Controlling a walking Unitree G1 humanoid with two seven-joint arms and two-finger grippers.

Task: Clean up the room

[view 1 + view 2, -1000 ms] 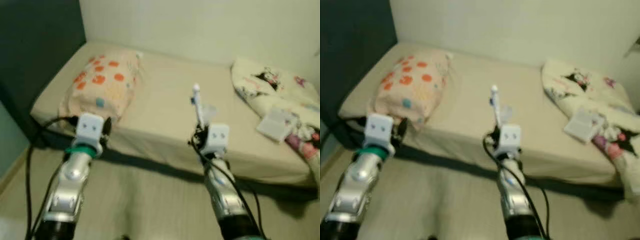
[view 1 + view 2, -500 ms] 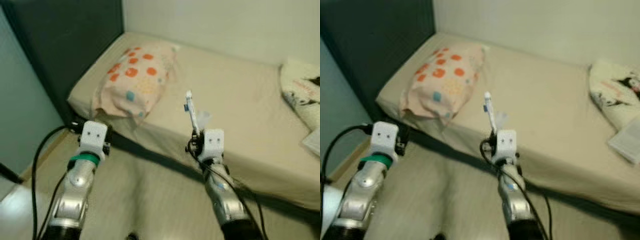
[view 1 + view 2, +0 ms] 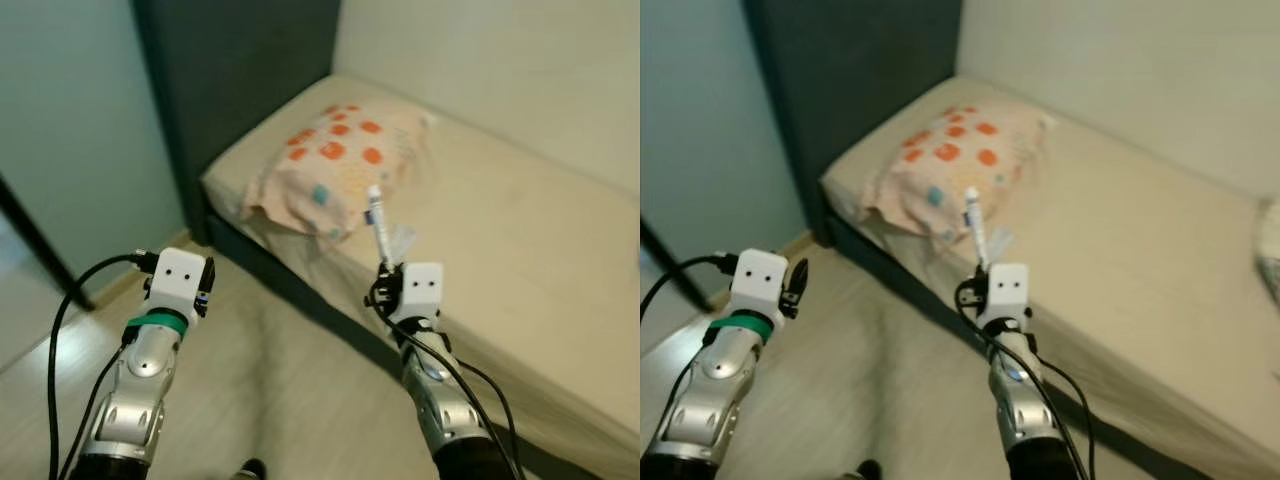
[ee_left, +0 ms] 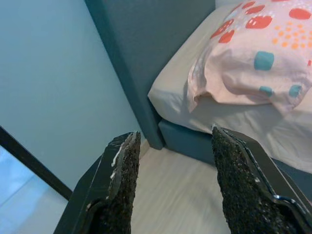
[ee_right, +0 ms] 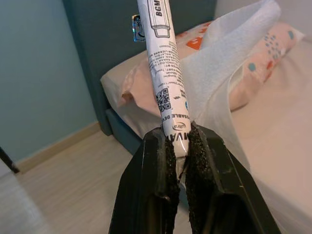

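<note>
My right gripper (image 5: pixel 176 146) is shut on a white printed tube (image 5: pixel 162 63) together with a crumpled white tissue (image 5: pixel 222 63). The tube (image 3: pixel 378 225) sticks up above the gripper (image 3: pixel 388 270), over the near edge of the bed (image 3: pixel 520 250). My left gripper (image 4: pixel 170 146) is open with nothing between its fingers (image 4: pixel 122 175), held over the wooden floor near the bed's corner. A pink pillow (image 3: pixel 340 165) with orange and teal dots lies at the head of the bed.
A dark teal headboard (image 3: pixel 230 90) stands behind the pillow, beside a light blue wall (image 3: pixel 70 130). A dark doorframe edge (image 3: pixel 30 230) runs at the left. Light wooden floor (image 3: pixel 260 390) lies between me and the bed frame (image 3: pixel 300 290).
The camera has swung left: the pillow and headboard now sit in the middle, and the printed blanket at the bed's far end has left the picture. Both grippers have moved with the camera.
</note>
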